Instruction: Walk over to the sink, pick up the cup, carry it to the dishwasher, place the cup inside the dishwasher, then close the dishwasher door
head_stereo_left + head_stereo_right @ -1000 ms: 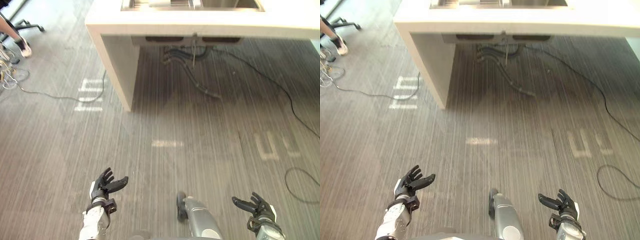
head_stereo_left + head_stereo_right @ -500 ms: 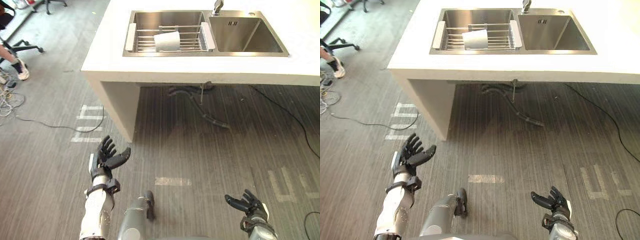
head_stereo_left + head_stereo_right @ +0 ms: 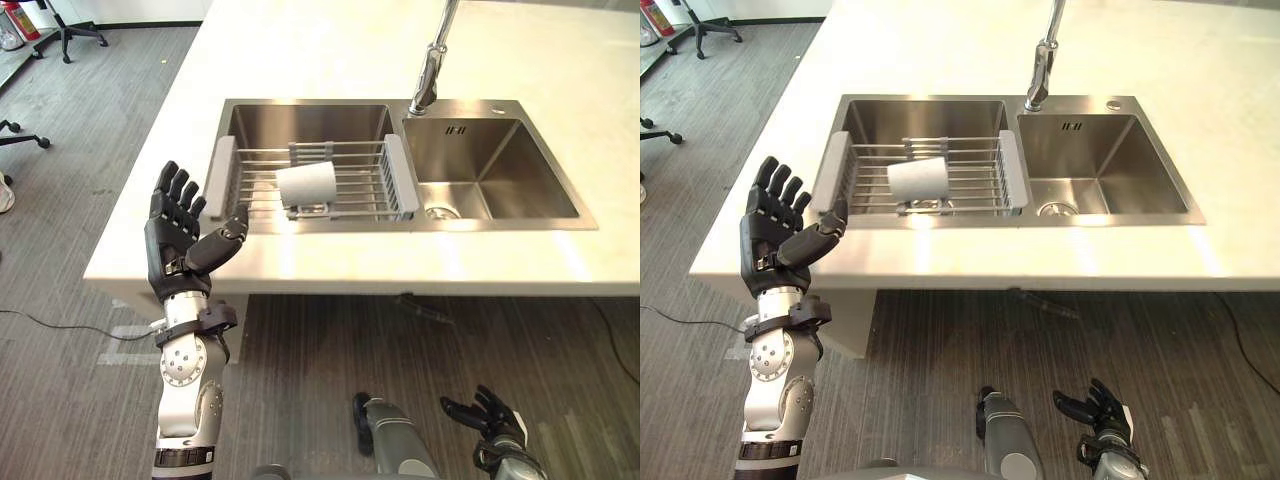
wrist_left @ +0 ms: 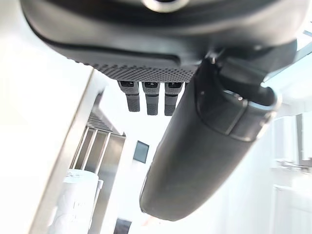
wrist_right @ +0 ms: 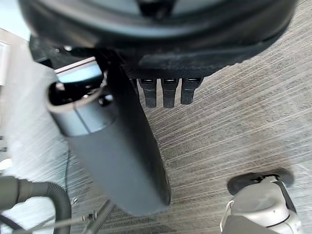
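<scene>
A white cup [image 3: 307, 184] lies on its side on the wire rack [image 3: 360, 178] across the left basin of a steel double sink [image 3: 480, 170]; its pale side also shows past my left hand's fingers as the cup [image 4: 78, 200]. My left hand [image 3: 180, 232] is raised at the counter's front left edge, open and holding nothing, a short way left of the rack. My right hand [image 3: 492, 417] hangs low over the floor, open and holding nothing.
The sink is set in a white counter [image 3: 300, 60] with a tall tap [image 3: 432, 60] behind the basins. Grey striped floor [image 3: 60, 130] runs under and to the left of the counter. An office chair's base [image 3: 20, 135] stands at the far left.
The camera has come closer and now looks down on the counter. My left hand has risen from knee height to the counter's edge. My right hand stays low.
</scene>
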